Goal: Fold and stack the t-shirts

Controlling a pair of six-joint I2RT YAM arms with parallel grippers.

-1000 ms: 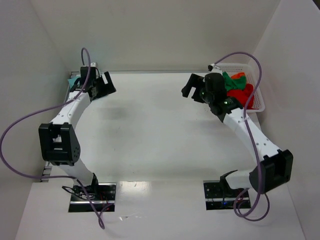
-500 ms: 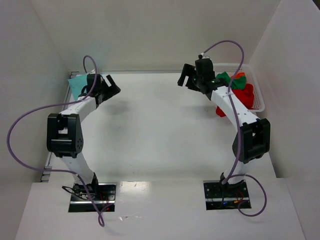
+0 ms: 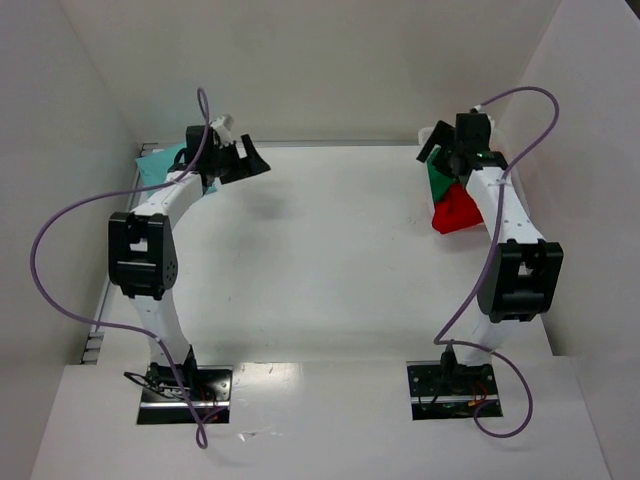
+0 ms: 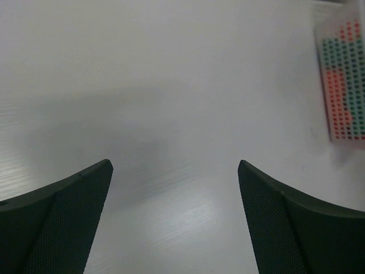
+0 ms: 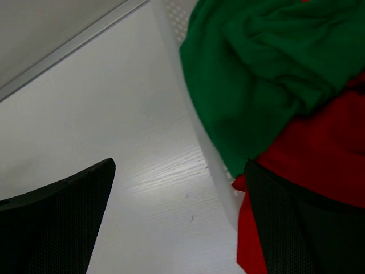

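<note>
The left gripper hangs over the bare table at the far left. Its fingers are wide apart with nothing between them. Just left of that arm, the teal t-shirt lies at the table's far-left corner. The right gripper is at the far right, just beside the white basket, with its fingers spread and holding nothing. The green t-shirt lies within the basket's wall. The red t-shirt hangs below it, down to the table. Whether a finger touches the red cloth cannot be told.
</note>
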